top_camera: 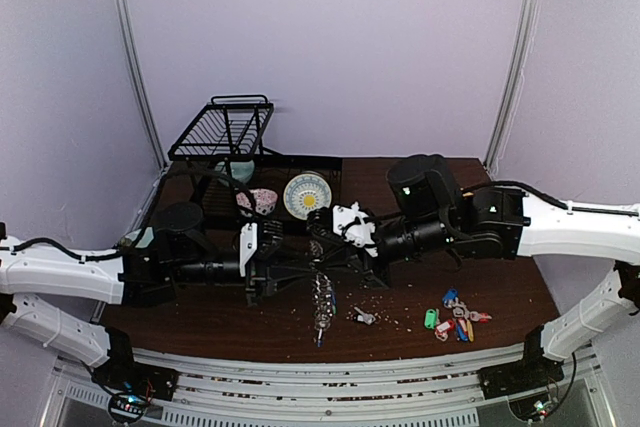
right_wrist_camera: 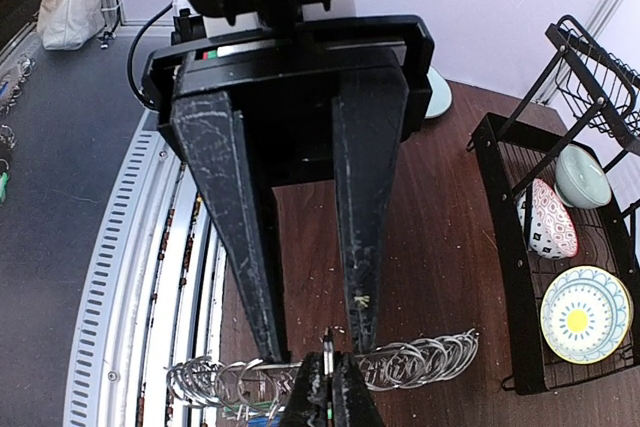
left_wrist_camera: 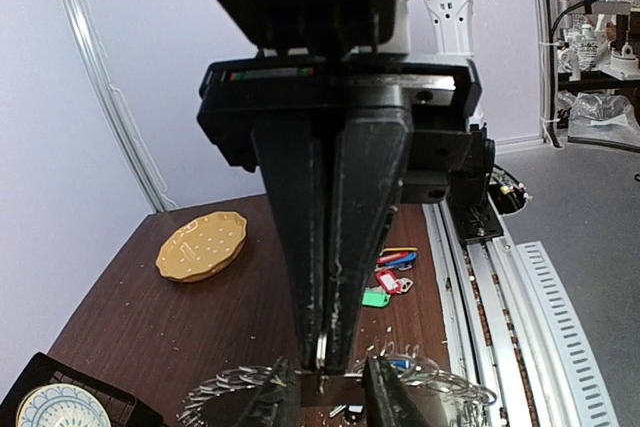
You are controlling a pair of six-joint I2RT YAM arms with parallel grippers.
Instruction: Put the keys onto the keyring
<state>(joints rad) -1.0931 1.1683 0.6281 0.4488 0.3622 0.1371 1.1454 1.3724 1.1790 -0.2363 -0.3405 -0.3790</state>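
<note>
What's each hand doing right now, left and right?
Left hand: open, one finger on either side of the keyring, not clamped on it.
Right hand: closed, pinching the keyring's edge.

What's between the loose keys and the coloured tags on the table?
Only bare table with a few pale crumbs lies between the keys and the coloured tags. The top view shows it.
</note>
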